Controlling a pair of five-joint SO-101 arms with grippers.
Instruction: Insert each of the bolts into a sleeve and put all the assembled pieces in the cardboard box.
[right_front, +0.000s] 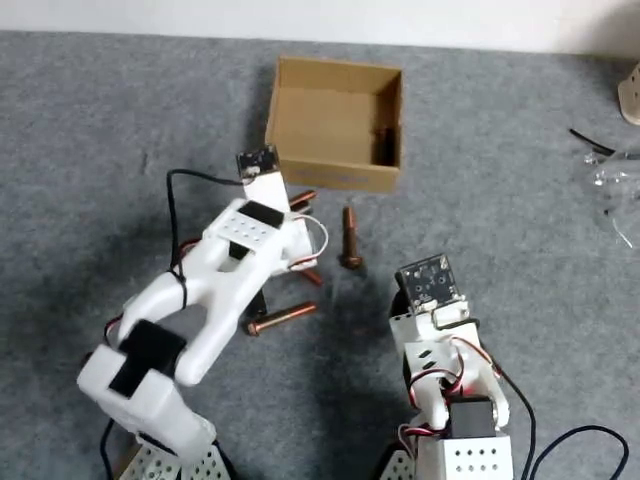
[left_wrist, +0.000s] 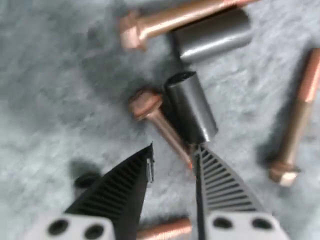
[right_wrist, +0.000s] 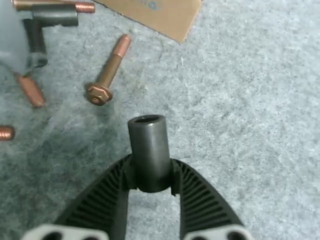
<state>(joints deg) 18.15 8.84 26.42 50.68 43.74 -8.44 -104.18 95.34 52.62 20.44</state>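
High view: the brown cardboard box (right_front: 333, 178) stands open at the far side of the fuzzy grey counter (right_front: 520, 250).
Left wrist view: up close, a smooth dark sleeve (left_wrist: 190, 107) lies touching a shiny copper bolt (left_wrist: 155, 120).
Left hand (left_wrist: 174, 155): its ridged black fingers are a little apart and hold nothing. The copper bolt's tip is just beside one.
Right hand (right_wrist: 150, 172): it pinches a round hollow sleeve (right_wrist: 148, 145), and the hole shows.
Loose bolt (right_wrist: 107, 70): it has a six-sided head and lies flat on the counter near the cardboard box.
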